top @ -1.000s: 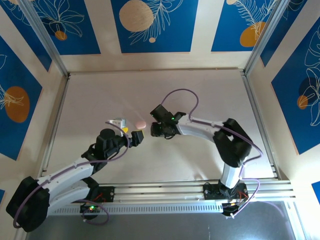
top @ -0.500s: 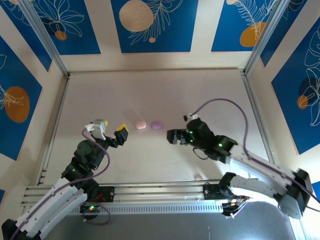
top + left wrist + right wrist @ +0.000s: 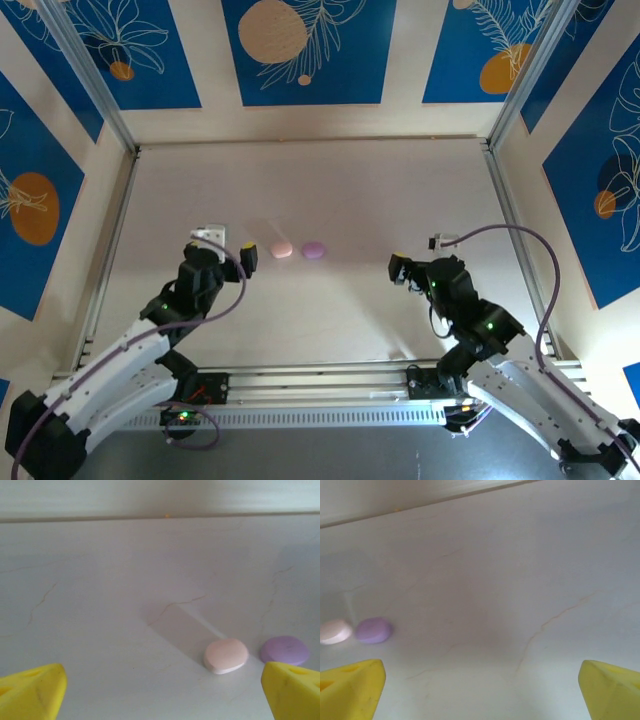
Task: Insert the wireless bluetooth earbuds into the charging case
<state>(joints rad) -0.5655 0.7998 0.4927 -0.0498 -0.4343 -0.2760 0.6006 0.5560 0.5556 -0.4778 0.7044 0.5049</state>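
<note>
Two closed oval charging cases lie side by side on the white table: a pale pink case (image 3: 282, 249) and a light purple case (image 3: 314, 249). The earbuds are out of view. My left gripper (image 3: 228, 243) is open just left of the pink case, apart from it. In the left wrist view its yellow fingertips (image 3: 31, 690) frame bare table, with the pink case (image 3: 226, 655) and purple case (image 3: 284, 650) ahead to the right. My right gripper (image 3: 420, 258) is open well to the right of the purple case (image 3: 372, 630), with nothing between its fingertips (image 3: 610, 687).
The table (image 3: 330, 190) is ringed by a metal frame, with blue patterned panels behind and at the sides. The aluminium base rail (image 3: 330, 385) runs along the near edge. Purple cables loop over both arms.
The right gripper has opened and drawn back to the right and nearer, uncovering the purple case. The left arm has pulled back left of the pink case. Both cases stay put.
</note>
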